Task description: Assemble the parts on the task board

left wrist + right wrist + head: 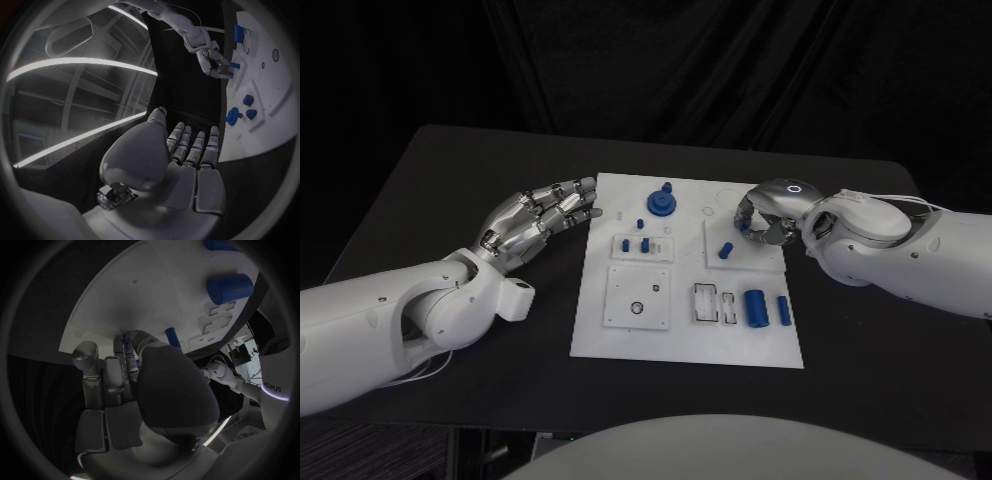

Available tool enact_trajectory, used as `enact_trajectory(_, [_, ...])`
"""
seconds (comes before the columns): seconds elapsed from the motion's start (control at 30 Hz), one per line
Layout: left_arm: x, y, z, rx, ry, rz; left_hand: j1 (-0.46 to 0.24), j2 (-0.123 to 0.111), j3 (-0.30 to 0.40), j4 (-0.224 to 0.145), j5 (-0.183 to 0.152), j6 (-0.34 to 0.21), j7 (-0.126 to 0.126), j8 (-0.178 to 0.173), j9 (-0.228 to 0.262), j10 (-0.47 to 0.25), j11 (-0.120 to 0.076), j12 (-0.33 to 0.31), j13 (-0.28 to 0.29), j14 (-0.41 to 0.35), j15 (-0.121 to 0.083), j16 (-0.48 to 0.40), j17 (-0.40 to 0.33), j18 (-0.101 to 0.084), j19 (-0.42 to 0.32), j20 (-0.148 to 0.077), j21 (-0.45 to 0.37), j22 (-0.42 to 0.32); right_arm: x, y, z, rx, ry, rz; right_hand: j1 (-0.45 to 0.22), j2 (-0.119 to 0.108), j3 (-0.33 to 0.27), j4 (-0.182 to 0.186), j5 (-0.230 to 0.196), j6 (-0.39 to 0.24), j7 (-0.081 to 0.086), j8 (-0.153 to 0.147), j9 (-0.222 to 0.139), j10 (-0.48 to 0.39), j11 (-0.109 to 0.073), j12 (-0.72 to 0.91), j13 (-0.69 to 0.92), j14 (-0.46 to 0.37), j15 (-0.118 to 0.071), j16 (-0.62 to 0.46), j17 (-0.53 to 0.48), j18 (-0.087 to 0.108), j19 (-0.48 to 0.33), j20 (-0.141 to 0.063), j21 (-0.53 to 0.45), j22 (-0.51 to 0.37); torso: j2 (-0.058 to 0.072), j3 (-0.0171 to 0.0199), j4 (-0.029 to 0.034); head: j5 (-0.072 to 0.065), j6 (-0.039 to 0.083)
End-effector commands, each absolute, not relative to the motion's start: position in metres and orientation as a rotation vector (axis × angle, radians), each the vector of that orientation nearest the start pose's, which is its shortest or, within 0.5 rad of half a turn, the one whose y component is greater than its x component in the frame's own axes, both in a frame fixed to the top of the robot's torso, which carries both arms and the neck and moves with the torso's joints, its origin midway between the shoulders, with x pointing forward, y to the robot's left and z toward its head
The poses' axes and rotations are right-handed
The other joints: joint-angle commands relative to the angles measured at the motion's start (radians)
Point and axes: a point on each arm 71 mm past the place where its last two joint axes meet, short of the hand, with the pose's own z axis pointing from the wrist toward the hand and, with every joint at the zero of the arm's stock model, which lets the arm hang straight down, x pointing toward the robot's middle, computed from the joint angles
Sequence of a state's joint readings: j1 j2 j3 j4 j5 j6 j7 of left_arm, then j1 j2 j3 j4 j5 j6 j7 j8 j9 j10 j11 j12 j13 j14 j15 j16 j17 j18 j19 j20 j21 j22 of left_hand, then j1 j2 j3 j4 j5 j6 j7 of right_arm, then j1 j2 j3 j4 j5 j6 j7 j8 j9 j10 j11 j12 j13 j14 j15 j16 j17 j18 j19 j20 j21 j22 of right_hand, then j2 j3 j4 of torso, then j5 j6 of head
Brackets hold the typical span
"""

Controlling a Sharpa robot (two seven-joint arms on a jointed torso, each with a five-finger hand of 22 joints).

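- Nearest the camera in the head view, the white task board (687, 340) is lying in the middle of the black table (430, 180), its near edge toward the bottom of the frame.
- On the board's lower right, a fat blue cylinder (756, 307) is lying beside a slimmer blue bar (783, 312), the two near each other but apart.
- To the left of centre, two small blue pegs (636, 245) are sitting on a raised white square.
- At the board's upper middle, a blue round part with a stem (661, 202) is standing upright.
- The left hand (538, 220) is hovering at the left of the frame, just beside the board's left edge, its fingers stretched out side by side and holding nothing; the left wrist view shows the palm bare.
- The right hand (764, 220) is curling over the board's upper right, fingers bent downward around a small blue peg (727, 249) that is standing at their tips.
- In the right wrist view, fingertips (128, 347) are closing on a slim blue piece against the board.
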State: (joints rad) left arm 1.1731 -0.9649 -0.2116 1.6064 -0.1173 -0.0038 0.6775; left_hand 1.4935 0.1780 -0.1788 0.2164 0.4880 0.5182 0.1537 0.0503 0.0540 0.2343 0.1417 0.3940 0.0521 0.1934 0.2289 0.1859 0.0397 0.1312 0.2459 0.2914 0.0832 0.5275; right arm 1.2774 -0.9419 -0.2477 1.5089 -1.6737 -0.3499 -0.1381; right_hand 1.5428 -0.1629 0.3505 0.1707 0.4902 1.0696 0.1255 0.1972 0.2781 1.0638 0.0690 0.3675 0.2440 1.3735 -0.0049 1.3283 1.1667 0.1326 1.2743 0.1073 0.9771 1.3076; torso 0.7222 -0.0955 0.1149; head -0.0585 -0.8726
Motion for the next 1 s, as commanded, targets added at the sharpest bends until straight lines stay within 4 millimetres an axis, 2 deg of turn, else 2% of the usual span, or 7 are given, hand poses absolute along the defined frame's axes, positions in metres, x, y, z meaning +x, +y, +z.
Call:
enact_trajectory(0.03, [0.4274, 0.2309, -0.215, -0.831, 1.356, -1.951, 0.006, 0.003, -0.002, -0.005, 0.002, 0.007, 0.003, 0.007, 0.002, -0.002, 0.001, 0.003, 0.001, 0.008, 0.002, 0.006, 0.002, 0.0, 0.008, -0.002, 0.004, -0.001, 0.4694, -0.2575, -0.217, -0.362, 1.653, 0.384, 0.012, 0.014, 0.0, -0.006, -0.002, 0.013, -0.003, 0.007, 0.011, 0.021, -0.004, -0.009, -0.004, 0.011, 0.0, 0.004, 0.003, -0.014, 0.011, -0.004, 0.012, 0.11, 0.0, -0.0006, 0.0006, -0.001, 0.0])
enact_trajectory(0.27, [0.4245, 0.2321, -0.2198, -0.846, 1.365, -1.944, 0.004, 0.003, -0.002, -0.005, -0.001, 0.015, 0.006, 0.009, 0.003, -0.001, 0.003, 0.004, 0.001, 0.013, 0.005, 0.011, 0.003, -0.003, 0.012, -0.001, 0.006, 0.003, 0.4695, -0.2582, -0.2156, -0.356, 1.634, 0.388, 0.009, 0.021, -0.003, -0.012, -0.02, 0.026, -0.008, 0.012, 0.022, 0.05, -0.011, -0.029, -0.015, 0.012, -0.006, 0.0, -0.005, -0.014, 0.013, -0.01, 0.015, 0.109, 0.0, -0.0007, 0.0012, -0.001, 0.0])
enact_trajectory(0.6, [0.4232, 0.233, -0.2231, -0.856, 1.375, -1.938, 0.001, 0.002, -0.003, -0.003, -0.005, 0.019, 0.008, 0.009, 0.003, 0.0, 0.004, 0.004, 0.001, 0.019, 0.011, 0.019, 0.004, -0.007, 0.022, 0.0, 0.01, 0.012, 0.4681, -0.2606, -0.2133, -0.345, 1.614, 0.391, 0.006, 0.018, -0.007, -0.015, -0.032, 0.033, -0.011, 0.013, 0.028, 0.065, -0.014, -0.043, -0.022, 0.013, -0.008, -0.002, -0.008, -0.015, 0.015, -0.013, 0.019, 0.11, -0.001, -0.0003, -0.0004, 0.005, 0.0])
enact_trajectory(0.8, [0.4235, 0.2335, -0.2238, -0.857, 1.374, -1.937, -0.004, -0.003, -0.007, 0.0, -0.006, 0.019, 0.009, 0.009, 0.003, 0.001, 0.005, 0.004, 0.001, 0.02, 0.015, 0.022, 0.004, -0.012, 0.026, 0.0, 0.012, 0.011, 0.4661, -0.2603, -0.2118, -0.34, 1.609, 0.395, 0.004, 0.016, -0.009, -0.015, -0.037, 0.034, -0.011, 0.012, 0.03, 0.069, -0.014, -0.048, -0.024, 0.014, -0.009, -0.003, -0.01, -0.015, 0.015, -0.013, 0.018, 0.109, 0.0, -0.0007, 0.0008, 0.003, 0.0])
enact_trajectory(0.93, [0.4234, 0.2338, -0.2237, -0.855, 1.37, -1.939, -0.033, -0.009, -0.027, 0.022, 0.001, 0.023, 0.011, 0.009, 0.003, 0.006, 0.009, 0.008, 0.002, 0.022, 0.023, 0.029, 0.004, -0.022, 0.034, -0.001, 0.015, 0.011, 0.4645, -0.2601, -0.2107, -0.336, 1.611, 0.395, 0.003, 0.015, -0.01, -0.015, -0.038, 0.034, -0.011, 0.011, 0.03, 0.07, -0.014, -0.05, -0.025, 0.014, -0.009, -0.003, -0.008, -0.015, 0.015, -0.013, 0.019, 0.109, 0.0, -0.0006, 0.001, 0.001, 0.0])
enact_trajectory(1.0, [0.4233, 0.2339, -0.2236, -0.855, 1.368, -1.943, -0.047, -0.008, -0.038, 0.04, -0.013, 0.022, 0.012, 0.009, 0.003, 0.008, 0.01, 0.009, 0.002, 0.021, 0.024, 0.032, 0.004, -0.024, 0.036, -0.002, 0.016, 0.01, 0.4637, -0.2602, -0.2104, -0.334, 1.613, 0.394, 0.002, 0.014, -0.01, -0.015, -0.039, 0.033, -0.011, 0.011, 0.03, 0.071, -0.014, -0.051, -0.026, 0.014, -0.009, -0.003, -0.009, -0.016, 0.015, -0.013, 0.019, 0.109, 0.0, -0.0006, 0.0008, 0.003, 0.0])
